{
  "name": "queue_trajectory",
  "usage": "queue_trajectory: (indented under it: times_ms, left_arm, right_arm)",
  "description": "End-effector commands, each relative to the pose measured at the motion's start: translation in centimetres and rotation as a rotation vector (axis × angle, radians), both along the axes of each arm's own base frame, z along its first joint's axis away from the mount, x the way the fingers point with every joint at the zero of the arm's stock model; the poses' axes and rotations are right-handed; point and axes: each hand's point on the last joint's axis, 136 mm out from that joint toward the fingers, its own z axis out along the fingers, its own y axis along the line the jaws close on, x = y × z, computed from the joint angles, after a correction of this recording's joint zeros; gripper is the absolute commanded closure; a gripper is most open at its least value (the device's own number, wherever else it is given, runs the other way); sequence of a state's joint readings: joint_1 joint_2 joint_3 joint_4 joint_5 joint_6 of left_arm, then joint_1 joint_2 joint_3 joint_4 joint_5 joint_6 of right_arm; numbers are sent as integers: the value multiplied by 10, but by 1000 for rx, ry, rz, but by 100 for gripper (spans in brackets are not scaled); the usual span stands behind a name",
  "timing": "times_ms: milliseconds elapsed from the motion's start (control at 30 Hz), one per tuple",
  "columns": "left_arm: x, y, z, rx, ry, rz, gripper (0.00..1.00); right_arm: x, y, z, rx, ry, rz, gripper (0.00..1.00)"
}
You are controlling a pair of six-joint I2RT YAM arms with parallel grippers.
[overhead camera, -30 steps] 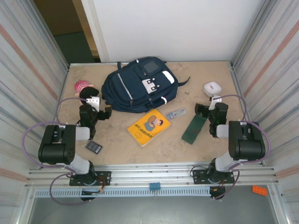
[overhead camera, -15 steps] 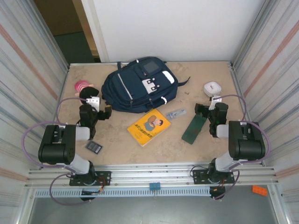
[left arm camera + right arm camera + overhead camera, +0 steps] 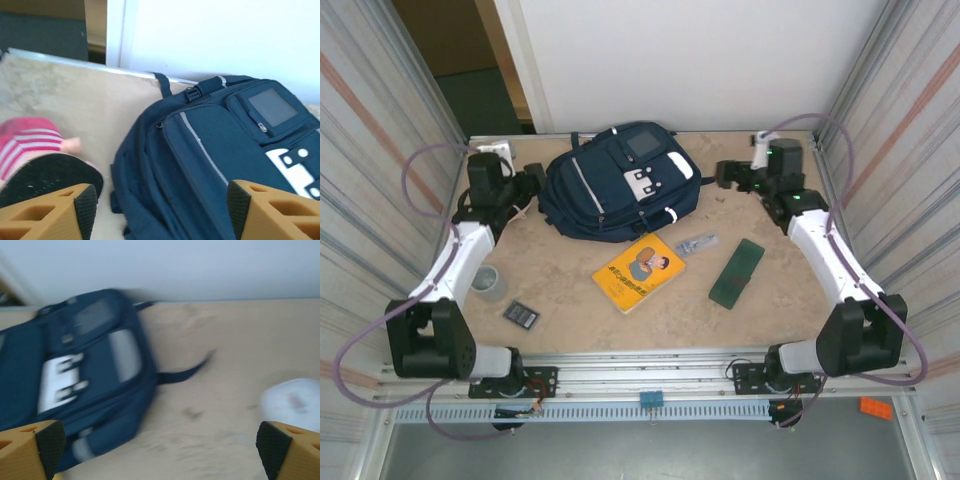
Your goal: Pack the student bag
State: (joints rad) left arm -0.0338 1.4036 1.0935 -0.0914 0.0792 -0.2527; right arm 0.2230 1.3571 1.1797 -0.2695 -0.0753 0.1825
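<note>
The student bag (image 3: 620, 185) is a navy backpack with white patches, lying flat at the back middle of the table. My left gripper (image 3: 528, 181) is at its left edge and open. In the left wrist view the student bag's (image 3: 210, 160) side seam lies between the spread fingertips of the left gripper (image 3: 161, 212). My right gripper (image 3: 728, 175) is off the bag's right side, open and holding nothing. In the right wrist view the right gripper (image 3: 161, 447) is above bare table beside the student bag (image 3: 85, 365) and its dark strap (image 3: 185, 372).
A yellow book (image 3: 638, 272), a dark green case (image 3: 737, 272) and a small clear item (image 3: 696, 243) lie in front of the bag. A grey cup (image 3: 488, 283) and a small dark object (image 3: 521, 314) sit near left. A pink striped plush (image 3: 30, 145) and a white round object (image 3: 295, 402) flank the bag.
Both arms have risen higher above the table, one on each side of the bag. The left jaws have narrowed somewhat.
</note>
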Motion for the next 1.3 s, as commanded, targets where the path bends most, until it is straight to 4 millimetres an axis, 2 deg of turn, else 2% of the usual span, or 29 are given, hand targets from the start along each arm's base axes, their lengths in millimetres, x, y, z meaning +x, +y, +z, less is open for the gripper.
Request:
queue_trajectory:
  times_ms: [0, 67, 133, 300, 367, 433, 500, 567, 700, 867, 1033, 1133, 1267]
  left_arm:
    - [-4, -22, -50, -128, 278, -5, 32]
    - [9, -33, -55, -123, 289, -32, 32]
    - [23, -47, -66, -148, 315, -73, 32]
    - [45, -56, -118, -179, 455, -75, 48]
    - [46, -58, -136, -172, 489, -76, 50]
    - [42, -56, -151, -162, 529, -71, 53]
    - [31, -55, -166, -155, 566, -67, 54]
    - [21, -54, -175, -152, 580, -58, 54]
    - [1, -57, -192, -167, 617, -55, 55]
    - [-20, -74, -209, -135, 674, -86, 59]
    - [-56, -98, -221, -117, 728, -123, 59]
    - [-80, -114, -219, -94, 746, -150, 59]
    - [-112, -131, -219, -88, 771, -167, 59]
  right_arm:
    - [-61, 61, -40, 90, 266, 75, 1]
    - [-78, 102, -44, 150, 280, 119, 0]
    - [-96, 146, -54, 205, 303, 187, 5]
    - [-134, 241, -94, 206, 410, 377, 14]
    - [-147, 270, -112, 176, 468, 458, 16]
    - [-156, 290, -133, 132, 518, 524, 17]
    - [-163, 303, -156, 89, 582, 565, 19]
    - [-167, 307, -181, 67, 640, 577, 19]
    - [-173, 291, -226, -44, 730, 553, 22]
    - [-176, 233, -265, -128, 825, 432, 23]
    - [-180, 164, -284, -141, 889, 289, 23]
    - [-182, 127, -295, -134, 937, 214, 23]
    - [-176, 85, -297, -117, 947, 143, 23]
